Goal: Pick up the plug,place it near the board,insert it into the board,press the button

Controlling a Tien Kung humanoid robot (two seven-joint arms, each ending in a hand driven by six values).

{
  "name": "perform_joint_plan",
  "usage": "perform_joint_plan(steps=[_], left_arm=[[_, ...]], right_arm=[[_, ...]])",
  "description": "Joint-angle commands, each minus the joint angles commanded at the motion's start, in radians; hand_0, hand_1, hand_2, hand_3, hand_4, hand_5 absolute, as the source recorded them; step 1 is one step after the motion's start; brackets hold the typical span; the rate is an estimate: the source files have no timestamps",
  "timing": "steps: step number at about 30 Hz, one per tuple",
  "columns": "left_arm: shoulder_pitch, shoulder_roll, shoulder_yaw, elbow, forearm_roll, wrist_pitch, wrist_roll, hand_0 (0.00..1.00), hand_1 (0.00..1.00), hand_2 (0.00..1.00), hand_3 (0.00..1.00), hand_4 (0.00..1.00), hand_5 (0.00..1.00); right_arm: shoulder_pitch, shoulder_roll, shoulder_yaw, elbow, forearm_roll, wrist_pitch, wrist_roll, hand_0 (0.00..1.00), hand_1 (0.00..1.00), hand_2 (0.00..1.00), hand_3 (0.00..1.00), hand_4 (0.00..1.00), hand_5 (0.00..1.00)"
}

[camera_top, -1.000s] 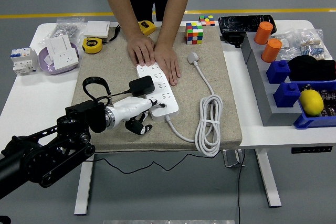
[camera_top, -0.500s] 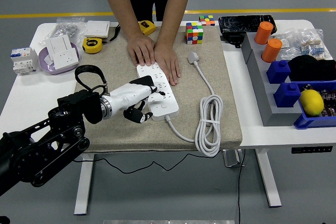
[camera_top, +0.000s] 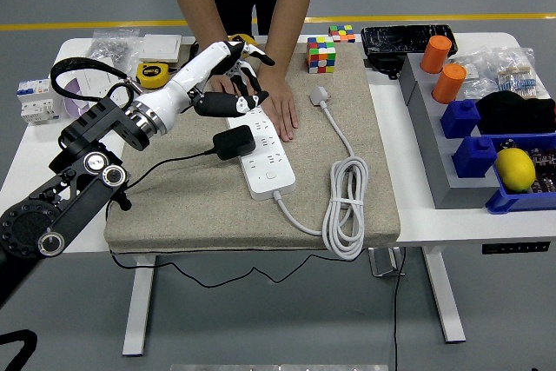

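Head view of the white worktop (camera_top: pixel 35 171), with a beige mat (camera_top: pixel 200 197) spread over its middle. The left hand (camera_top: pixel 228 76), white with dark fingertips, hovers above the far end of the power strip (camera_top: pixel 263 145), close to the person's hands; its fingers are spread and hold nothing. The black plug (camera_top: pixel 234 142) sits on the left edge of the white power strip about midway along it, its black cable (camera_top: pixel 165 162) trailing toward the worktop's left side. The power strip lies lengthwise on the mat, and its white cord (camera_top: pixel 346 206) is coiled toward the mat's near right corner, ending in a white plug head (camera_top: pixel 321 94) near the far edge. A person at the far side presses both hands (camera_top: pixel 256 93) flat on the far end of the strip. A colour cube (camera_top: pixel 321 54) stands at the mat's far edge. Yellow tape measures (camera_top: pixel 154 75) lie toward the far left corner; orange cylinders (camera_top: pixel 443 67) and blue bins (camera_top: pixel 486 158) occupy the right side.
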Motion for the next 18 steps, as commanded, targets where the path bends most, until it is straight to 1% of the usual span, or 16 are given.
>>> perform_joint_plan(steps=[3, 4, 5, 6, 9, 10, 11, 15, 16, 18], left_arm=[[-0.007, -0.013, -0.022, 0.081, -0.13, 0.017, -0.009, 0.73, 0.842, 0.795, 0.777, 0.964, 0.217], [-0.007, -0.016, -0.028, 0.1, -0.167, 0.019, -0.009, 0.855, 0.923, 0.865, 0.819, 0.944, 0.189], [-0.007, -0.019, -0.033, 0.119, -0.2, 0.021, -0.008, 0.855, 0.923, 0.865, 0.819, 0.944, 0.189], [-0.007, -0.025, -0.04, 0.146, -0.214, 0.021, -0.007, 0.855, 0.923, 0.865, 0.819, 0.944, 0.189], [-0.013, -0.036, -0.053, 0.215, -0.182, 0.016, -0.002, 0.855, 0.923, 0.865, 0.819, 0.944, 0.189], [-0.015, -0.038, -0.056, 0.243, -0.151, 0.014, 0.0, 0.866, 0.916, 0.855, 0.815, 0.937, 0.181], [-0.015, -0.039, -0.057, 0.259, -0.124, 0.014, 0.001, 0.866, 0.916, 0.855, 0.815, 0.937, 0.181], [-0.02, -0.036, -0.041, 0.304, 0.0, 0.011, 0.006, 0.866, 0.916, 0.855, 0.815, 0.937, 0.181], [-0.021, -0.036, -0.036, 0.31, 0.033, 0.011, 0.006, 0.865, 0.902, 0.834, 0.805, 0.932, 0.151], [-0.026, -0.033, -0.014, 0.324, 0.099, 0.015, 0.006, 0.865, 0.902, 0.834, 0.805, 0.932, 0.151]], right_arm=[[-0.003, 0.0, 0.003, 0.0, -0.004, 0.0, -0.003, 0.956, 0.898, 0.841, 0.843, 0.998, 0.912], [-0.003, -0.001, 0.002, 0.0, -0.004, 0.0, -0.003, 0.957, 0.898, 0.842, 0.844, 0.998, 0.912], [-0.004, -0.001, 0.001, 0.0, -0.004, 0.0, -0.003, 0.957, 0.898, 0.842, 0.844, 0.998, 0.912], [-0.005, -0.001, 0.001, 0.0, -0.005, 0.0, -0.003, 0.957, 0.898, 0.842, 0.844, 0.998, 0.912], [-0.006, -0.001, 0.0, 0.0, -0.007, 0.0, -0.004, 0.957, 0.898, 0.842, 0.844, 0.998, 0.912], [-0.006, -0.002, -0.003, 0.0, -0.006, 0.001, -0.003, 0.957, 0.898, 0.842, 0.844, 0.998, 0.912], [-0.006, -0.002, -0.004, 0.0, -0.006, 0.002, -0.003, 0.957, 0.898, 0.842, 0.844, 0.998, 0.912], [-0.004, -0.005, -0.006, 0.0, -0.007, 0.002, -0.003, 0.957, 0.898, 0.842, 0.844, 0.998, 0.912], [-0.005, -0.005, -0.006, 0.0, -0.006, 0.002, -0.003, 0.958, 0.898, 0.842, 0.844, 0.998, 0.912], [-0.005, -0.007, -0.008, 0.0, -0.005, 0.001, -0.003, 0.958, 0.898, 0.842, 0.844, 0.998, 0.912]])
